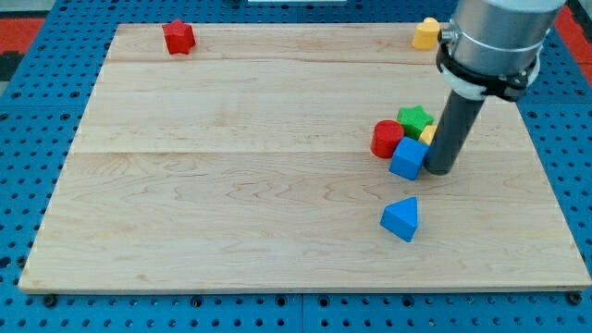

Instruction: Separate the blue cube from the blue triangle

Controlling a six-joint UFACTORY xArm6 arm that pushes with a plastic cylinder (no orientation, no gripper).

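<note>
Two blue pieces already lie apart: blue cube (407, 159) right of centre, blue triangle (400, 218) at its 6 o'clock. Light, rigid, likely slippery wood; push a flat face squarely. My tip (439, 170), jawless, touches the cube's 3 o'clock side.

Blue cube (407, 159) touching my tip (439, 171) on its right, blue triangle (400, 218) apart toward the view's bottom

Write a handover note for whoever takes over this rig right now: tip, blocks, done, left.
My tip sits against the blue cube's right side.
The cube touches the red cylinder, below the green star.
The blue triangle lies apart, toward the view's bottom.
Done: a gap already shows between cube and triangle.
Left: widen it, probably by pushing the cube further away.
</note>
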